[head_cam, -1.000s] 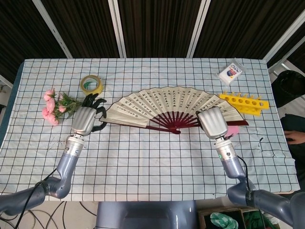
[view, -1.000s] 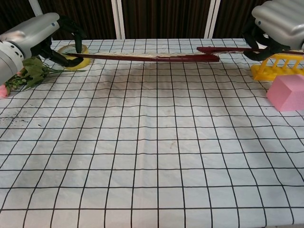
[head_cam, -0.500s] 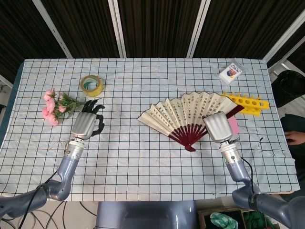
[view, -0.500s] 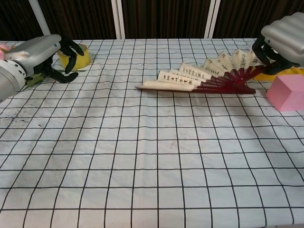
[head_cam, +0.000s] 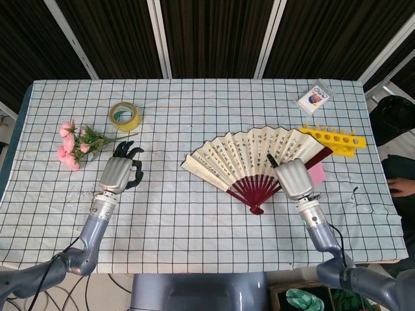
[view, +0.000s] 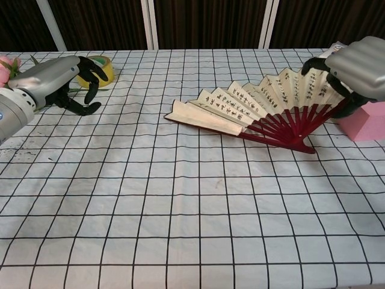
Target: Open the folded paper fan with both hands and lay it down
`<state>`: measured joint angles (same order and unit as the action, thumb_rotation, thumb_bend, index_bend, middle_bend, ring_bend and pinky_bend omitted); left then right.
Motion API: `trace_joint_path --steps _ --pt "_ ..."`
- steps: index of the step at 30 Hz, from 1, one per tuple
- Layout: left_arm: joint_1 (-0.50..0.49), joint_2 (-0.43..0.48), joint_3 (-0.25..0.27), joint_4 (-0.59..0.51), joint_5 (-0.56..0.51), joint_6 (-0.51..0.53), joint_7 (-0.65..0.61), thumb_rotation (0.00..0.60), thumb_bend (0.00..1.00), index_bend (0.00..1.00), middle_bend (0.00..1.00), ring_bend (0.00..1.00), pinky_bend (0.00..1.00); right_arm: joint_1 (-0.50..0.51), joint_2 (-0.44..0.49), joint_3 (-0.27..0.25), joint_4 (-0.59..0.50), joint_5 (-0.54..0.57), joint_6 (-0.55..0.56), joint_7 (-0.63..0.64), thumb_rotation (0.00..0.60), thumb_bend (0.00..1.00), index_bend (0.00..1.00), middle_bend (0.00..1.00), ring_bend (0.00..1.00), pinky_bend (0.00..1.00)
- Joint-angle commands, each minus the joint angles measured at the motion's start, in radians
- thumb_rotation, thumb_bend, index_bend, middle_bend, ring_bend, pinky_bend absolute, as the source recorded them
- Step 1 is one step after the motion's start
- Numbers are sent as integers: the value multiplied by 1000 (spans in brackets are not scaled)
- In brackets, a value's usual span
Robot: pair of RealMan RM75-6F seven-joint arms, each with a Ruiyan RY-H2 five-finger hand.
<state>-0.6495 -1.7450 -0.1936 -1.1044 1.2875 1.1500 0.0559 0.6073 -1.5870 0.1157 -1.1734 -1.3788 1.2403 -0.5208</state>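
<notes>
Several risks remain, taken from nearest the robot outward:

- Right hand sits over the near right part of the paper fan, its dark fingers arched onto the paper leaves. Whether they pinch a rib or only rest there I cannot tell; if they do grip, drawing the arm away could drag or part-close the fan.
- Spread but tilted, its pivot end still off the table, right of centre, the fan has its red ribs meeting at the near pivot. Its far right edge lies beside the pink block and yellow rack, so a sideways pull could knock either.
- Left hand holds nothing, fingers curled loosely, well apart from the fan. Lifting carelessly, it might brush the flowers or tape roll beyond it.
</notes>
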Motion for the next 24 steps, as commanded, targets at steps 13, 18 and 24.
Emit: trace_joint_path --steps 13,18,24 --pt "56 78 9 -104 20 51 -23 600 202 510 140 17 19 -58 78 -23 -259 126 -42 -246 600 0 0 0 135 227" --pt "94 146 23 -178 30 80 -27 600 99 301 59 0 0 -94 121 -50 -320 101 0 -249 600 0 0 0 134 227" --pt "163 270 47 -299 34 138 7 600 64 67 1 0 0 -167 209 -84 -402 51 97 -195 600 0 0 0 135 227"
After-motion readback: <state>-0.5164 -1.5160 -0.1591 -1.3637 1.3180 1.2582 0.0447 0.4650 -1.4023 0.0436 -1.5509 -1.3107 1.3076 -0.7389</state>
